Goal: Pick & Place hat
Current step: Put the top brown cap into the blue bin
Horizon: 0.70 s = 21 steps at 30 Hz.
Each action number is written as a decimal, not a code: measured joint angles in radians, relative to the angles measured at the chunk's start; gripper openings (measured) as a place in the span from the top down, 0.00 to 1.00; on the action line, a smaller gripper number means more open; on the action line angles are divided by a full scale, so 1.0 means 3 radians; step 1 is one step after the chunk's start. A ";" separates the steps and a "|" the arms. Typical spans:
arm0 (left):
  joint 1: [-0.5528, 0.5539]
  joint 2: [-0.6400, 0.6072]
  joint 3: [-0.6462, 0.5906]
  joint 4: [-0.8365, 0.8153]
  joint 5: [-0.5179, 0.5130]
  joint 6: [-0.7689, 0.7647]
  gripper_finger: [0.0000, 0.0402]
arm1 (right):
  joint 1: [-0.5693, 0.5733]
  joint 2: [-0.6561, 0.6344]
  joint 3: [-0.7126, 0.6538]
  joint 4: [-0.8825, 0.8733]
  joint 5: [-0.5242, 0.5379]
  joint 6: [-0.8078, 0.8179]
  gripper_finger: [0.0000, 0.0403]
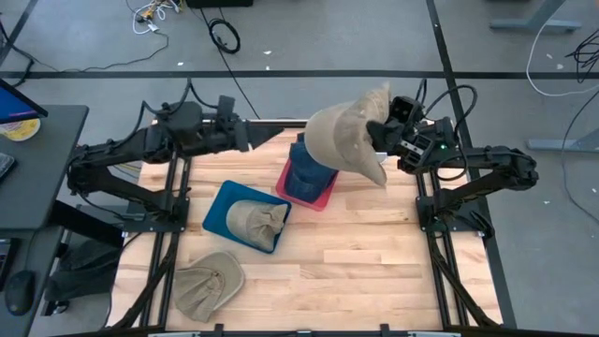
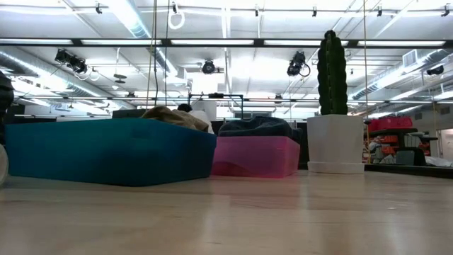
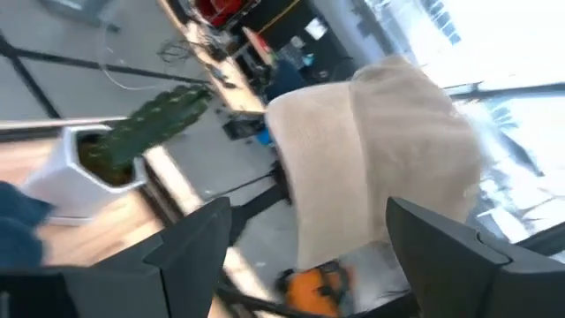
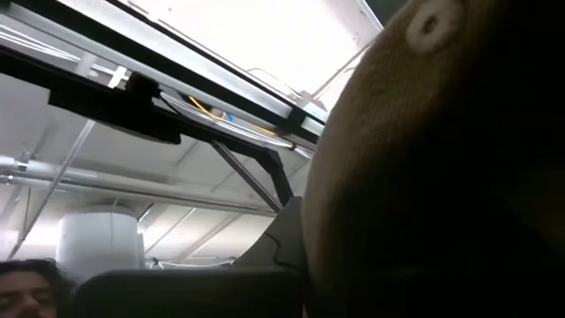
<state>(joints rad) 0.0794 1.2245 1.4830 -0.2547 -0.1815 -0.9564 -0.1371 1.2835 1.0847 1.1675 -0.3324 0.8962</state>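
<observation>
We note the right pincer (image 1: 382, 131) raised above the far middle of the surface (image 1: 374, 271), pressed together on a tan hat (image 1: 344, 139). The hat hangs from that grip with its brim pointing toward the left arm and its crown at the right pincer. It is held in the air over a pink bin (image 1: 318, 192), not resting in it. From the right wrist view the hat fabric (image 4: 441, 168) fills the right part of the frame and blocks any sight of the pincer's own tips.

The left pincer (image 1: 245, 134) is raised above the middle of the surface, close to the hat. In the left wrist view its two dark fingers (image 3: 190, 247) stand spread wide with nothing between them, and the hat (image 3: 371, 150) shows beyond them in the air.

We record a dark blue item (image 1: 307, 173) sitting in the pink bin directly below the held hat. Beside it, nearer the left arm, a blue bin (image 1: 217, 211) holds a second tan hat (image 1: 255, 221). A third tan hat (image 1: 208, 283) lies flat on the surface near the front left corner.

In the low view the blue bin (image 2: 106, 150) and pink bin (image 2: 255, 156) stand side by side, and a cactus in a white pot (image 2: 334, 106) stands to the right of them. The left wrist view also catches the cactus (image 3: 150, 124).
</observation>
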 joint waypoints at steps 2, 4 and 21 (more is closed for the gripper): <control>0.0027 0.0040 0.0000 0.0126 0.0085 -0.0059 0.23 | 0.0000 -0.0001 0.0000 0.0015 -0.0006 -0.0020 0.97; 0.0032 0.0075 0.0000 0.0234 0.0134 -0.0029 0.23 | 0.0000 -0.0002 0.0000 0.0020 -0.0006 -0.0025 0.97; 0.0103 0.0614 0.0000 0.0799 0.0551 0.0030 0.23 | 0.0006 -0.0001 0.0000 0.0052 -0.0091 -0.0051 0.97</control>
<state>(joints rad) 0.1104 1.4087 1.4830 -0.0151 -0.0163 -0.9473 -0.1352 1.2831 1.0847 1.1831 -0.3597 0.8810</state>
